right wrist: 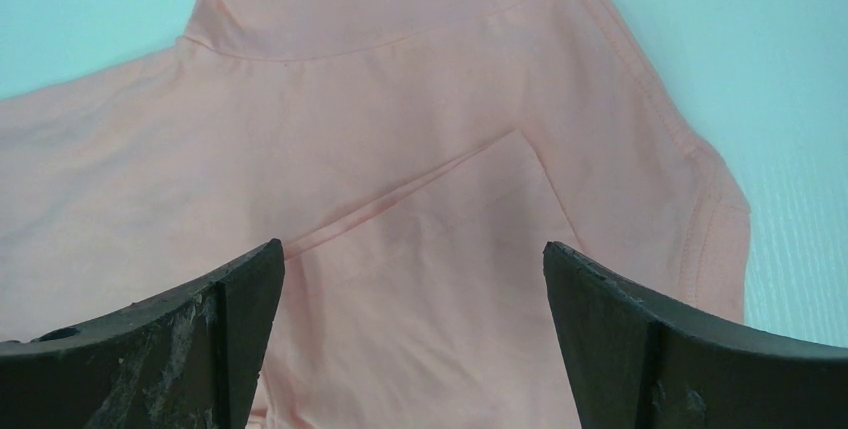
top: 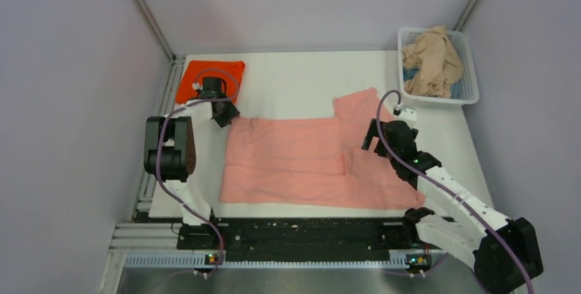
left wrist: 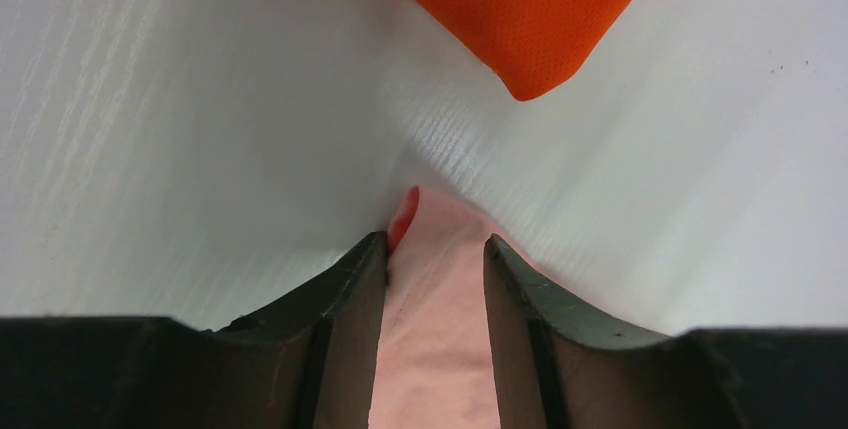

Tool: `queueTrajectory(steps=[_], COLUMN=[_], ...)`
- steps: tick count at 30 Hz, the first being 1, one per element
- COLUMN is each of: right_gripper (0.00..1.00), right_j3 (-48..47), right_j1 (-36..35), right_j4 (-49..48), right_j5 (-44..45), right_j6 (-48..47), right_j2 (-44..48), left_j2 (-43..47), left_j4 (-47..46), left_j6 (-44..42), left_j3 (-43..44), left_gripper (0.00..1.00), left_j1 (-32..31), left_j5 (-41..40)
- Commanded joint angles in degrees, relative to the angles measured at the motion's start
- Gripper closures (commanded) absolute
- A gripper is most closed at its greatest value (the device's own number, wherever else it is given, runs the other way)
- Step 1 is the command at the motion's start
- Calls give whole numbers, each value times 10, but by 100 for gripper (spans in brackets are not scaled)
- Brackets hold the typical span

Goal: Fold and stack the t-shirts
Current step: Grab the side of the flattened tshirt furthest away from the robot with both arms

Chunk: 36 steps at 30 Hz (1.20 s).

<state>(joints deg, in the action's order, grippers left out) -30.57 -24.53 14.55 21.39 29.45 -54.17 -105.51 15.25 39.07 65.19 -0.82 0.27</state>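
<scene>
The salmon-pink t-shirt point(top: 301, 160) lies spread flat across the middle of the white table, one sleeve pointing to the far right. My left gripper point(top: 225, 114) is at its far left corner, part open with some of the pink cloth point(left wrist: 440, 349) between its fingertips point(left wrist: 436, 249). My right gripper point(top: 372, 142) hovers open over the shirt's right part point(right wrist: 400, 99), fingers wide apart point(right wrist: 413, 254). The folded orange-red t-shirt point(top: 209, 78) lies at the far left, just beyond the left gripper; its corner shows in the left wrist view point(left wrist: 520, 9). The beige-tan t-shirt point(top: 431, 61) is crumpled in the basket.
A white lattice basket point(top: 438, 101) stands at the far right corner, with some blue cloth point(top: 411, 75) under the beige shirt. Grey walls enclose the table on the left, back and right. A black rail point(top: 294, 236) runs along the near edge.
</scene>
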Motion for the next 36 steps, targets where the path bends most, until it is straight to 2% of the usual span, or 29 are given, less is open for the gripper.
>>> queueTrajectory(steps=[1, 4, 10, 13, 16, 17, 22, 26, 32, 36], right_gripper=[1, 1, 1, 1, 1, 1, 1, 1, 3, 8], right_j3=[-22, -21, -20, -22, -36, -46, -120, -185, -335, -468], right_j1=[-6, -6, -6, -5, -5, -5, -5, -1, 54, 71], right_j4=[-21, -22, -26, -28, -29, -24, 35, 44, 44, 69], right_j5=[14, 17, 20, 21, 19, 17, 24, 26, -18, -2], right_j6=[-8, -9, -8, -8, 0, 4, 34, 29, 3, -39], right_j2=[-6, -7, -11, -16, -23, -26, -51, -103, -279, -439], left_j2=[-32, -45, -69, -60, -51, -48, -9, 29, 47, 52], left_j4=[40, 52, 54, 50, 41, 38, 19, -29, -41, -38], left_j6=[2, -3, -21, -29, -43, -49, -49, -46, -40, -38], left_j3=[33, 49, 61, 50, 38, 34, -4, -34, -28, -27], left_gripper=[54, 53, 56, 66, 96, 100, 100, 100, 100, 100], left_j1=[-1, -1, -4, -7, -9, -9, -9, -9, -9, -9], left_j5=[-61, -70, -31, -26, -9, 15, 3, 17, 22, 12])
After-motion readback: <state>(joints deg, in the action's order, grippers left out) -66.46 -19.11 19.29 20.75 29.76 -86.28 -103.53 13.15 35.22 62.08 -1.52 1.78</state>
